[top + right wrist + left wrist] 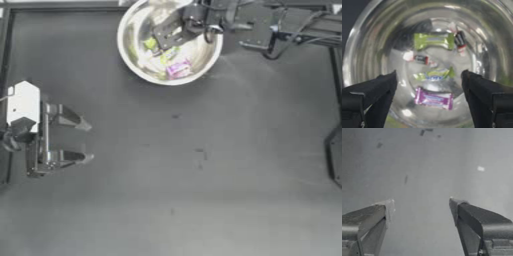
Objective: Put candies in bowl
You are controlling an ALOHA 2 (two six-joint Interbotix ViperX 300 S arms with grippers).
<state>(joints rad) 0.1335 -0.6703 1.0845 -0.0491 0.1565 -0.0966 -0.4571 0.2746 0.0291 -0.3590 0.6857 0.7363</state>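
Observation:
The shiny metal bowl (135, 61) stands at the table's far edge, near the middle. Several candies lie inside the bowl (372, 37): a pink-and-white one (434, 98), two yellow-green ones (434, 40) (437, 74) and two small dark ones with red bands and white ends. From above I make out the pink candy (178, 68) and a yellow-green one (151, 45). My right gripper (164, 38) hangs over the bowl, open and holding nothing (429, 76). My left gripper (83, 140) rests open at the left edge, far from the bowl.
The left wrist view shows only bare dark table between the open left gripper (420, 203), with a few faint scuffs. A dark fitting (336, 155) sits at the right edge of the table.

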